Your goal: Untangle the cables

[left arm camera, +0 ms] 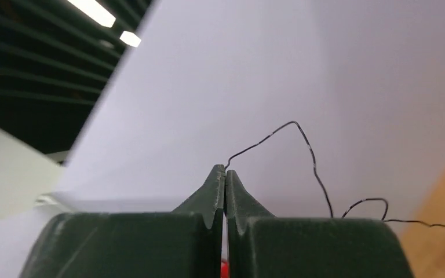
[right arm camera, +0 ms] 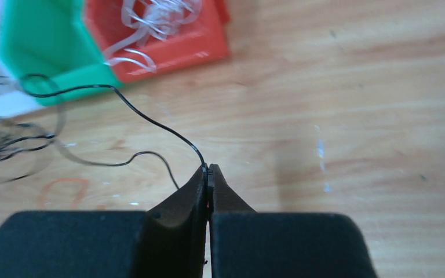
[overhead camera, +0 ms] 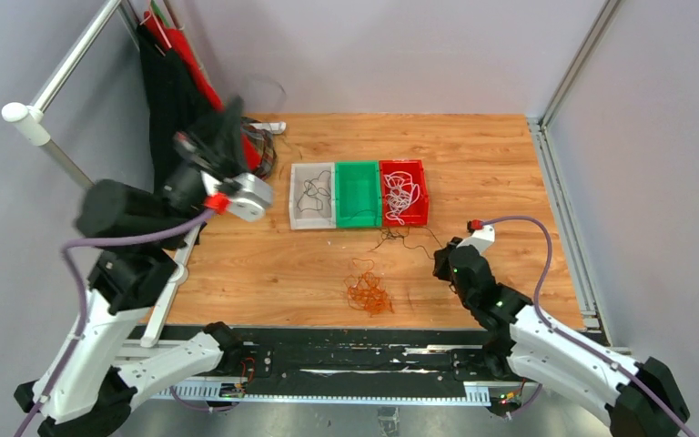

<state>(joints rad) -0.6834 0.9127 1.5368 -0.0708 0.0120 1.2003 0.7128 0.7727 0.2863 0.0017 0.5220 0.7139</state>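
Clearly, the left fingers (left arm camera: 225, 174) are clenched on a thin black cable (left arm camera: 312, 156). It leaves their tips, rises in a bend, comes down and runs off the bottom edge of the left wrist view, so its far end is cut off. Behind it a pale wall and part of the wooden surface show, and I cannot tell where this cable leads. From above, the left arm is raised at the left side of the surface (overhead camera: 491, 164) and its end is blurred.

The right fingers (right arm camera: 208, 171) are low over the surface, pinched shut on a black strand (right arm camera: 150, 119). This strand curves toward the corner of the green bin (right arm camera: 35, 35) and becomes blurred at the left edge. Whether both arms hold the same cable, I cannot tell. The red bin (right arm camera: 174, 52) holds white cables (right arm camera: 150, 17), partly cropped at the top. The white bin (overhead camera: 312, 226) has thin dark cables (overhead camera: 312, 189) inside. The orange cables (overhead camera: 369, 293) lie in a loose heap on the surface, apart from the bins.
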